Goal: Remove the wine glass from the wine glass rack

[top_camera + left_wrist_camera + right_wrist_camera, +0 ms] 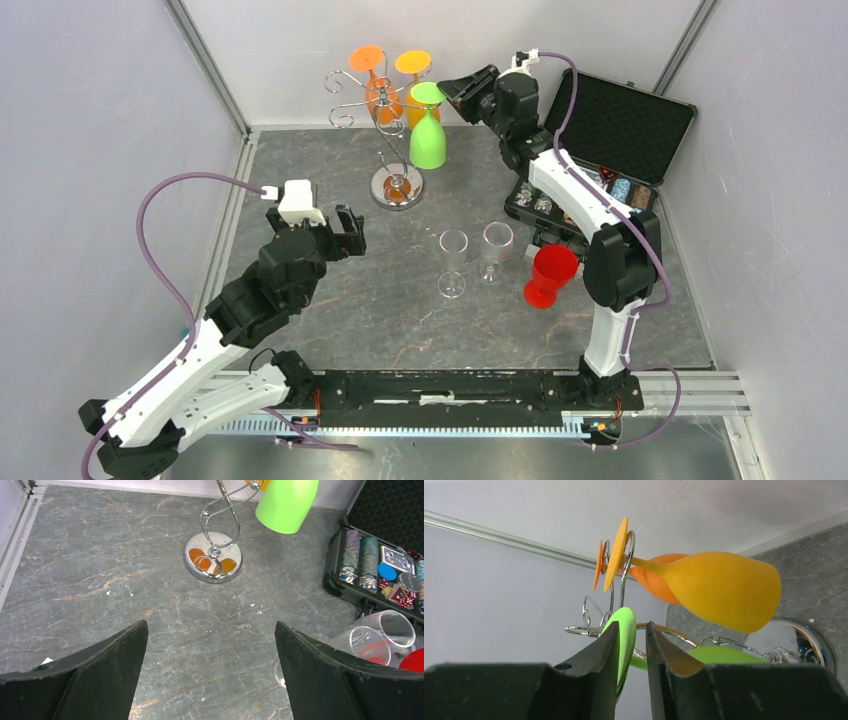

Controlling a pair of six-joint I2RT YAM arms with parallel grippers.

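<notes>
The wine glass rack [385, 120] is a shiny silver stand at the back of the table, its round base [213, 557] on the stone top. A green wine glass [427, 135] hangs upside down from it, beside two orange glasses [719, 587]. My right gripper [631, 630] is up at the rack top. Its jaws are narrowed around the green glass's round foot [625, 630]. The foot lies against the left finger and a small gap shows at the right finger. My left gripper [211, 645] is wide open and empty above the table, well short of the rack.
Two clear glasses [453, 262] and a red glass [549, 275] stand on the table right of centre. An open black case [610, 150] with poker chips sits at the back right. Grey walls close in on three sides.
</notes>
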